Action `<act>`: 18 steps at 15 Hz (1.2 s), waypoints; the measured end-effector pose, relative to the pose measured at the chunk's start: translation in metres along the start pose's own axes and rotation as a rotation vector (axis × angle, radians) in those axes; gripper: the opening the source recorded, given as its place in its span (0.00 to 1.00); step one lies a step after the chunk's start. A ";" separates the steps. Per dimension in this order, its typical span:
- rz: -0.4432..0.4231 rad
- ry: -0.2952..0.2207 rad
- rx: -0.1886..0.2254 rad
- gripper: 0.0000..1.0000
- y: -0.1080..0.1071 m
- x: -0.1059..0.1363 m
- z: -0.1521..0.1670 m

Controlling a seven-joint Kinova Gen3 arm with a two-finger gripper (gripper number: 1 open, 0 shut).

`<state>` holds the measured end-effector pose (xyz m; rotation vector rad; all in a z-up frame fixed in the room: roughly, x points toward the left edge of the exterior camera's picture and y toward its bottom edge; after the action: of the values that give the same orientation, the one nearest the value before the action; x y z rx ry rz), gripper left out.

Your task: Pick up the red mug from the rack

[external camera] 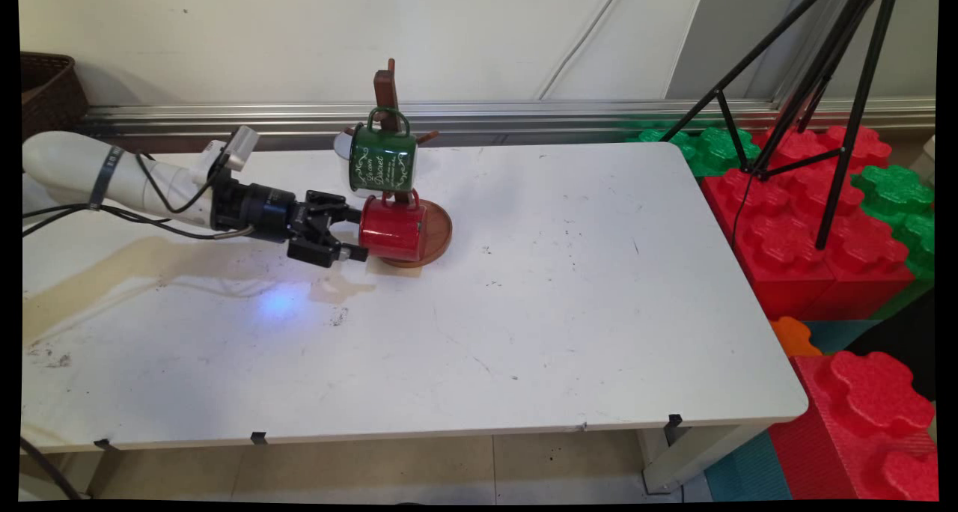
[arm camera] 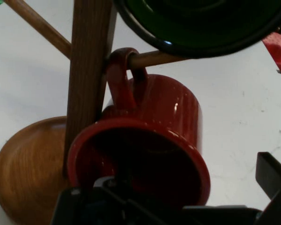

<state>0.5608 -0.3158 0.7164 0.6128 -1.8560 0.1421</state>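
Where the arm enters from the left of the main view, the end effector (external camera: pixel 358 235) is seen level with the open mouth of a red mug (external camera: pixel 393 229), left of centre in the frame. The mug is hung by its handle on a lower peg of a wooden mug tree (external camera: pixel 387 93), whose round base (external camera: pixel 438 235) rests on the white worktop (external camera: pixel 561 287). In the hand view, the red mug's (arm camera: pixel 150 140) rim is observed directly ahead, one finger (arm camera: pixel 271 176) lying outside the rim at lower right; the other is at lower left. The fingers are spread apart, and the rim is not gripped. A green mug (external camera: pixel 382 160) is hung above the red one.
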 end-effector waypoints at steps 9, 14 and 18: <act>-0.032 0.021 -0.004 1.00 -0.005 -0.007 0.018; -0.049 0.027 -0.002 1.00 -0.006 -0.010 0.025; -0.055 0.035 -0.007 0.00 -0.006 -0.011 0.028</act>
<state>0.5422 -0.3280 0.6951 0.6521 -1.8034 0.1095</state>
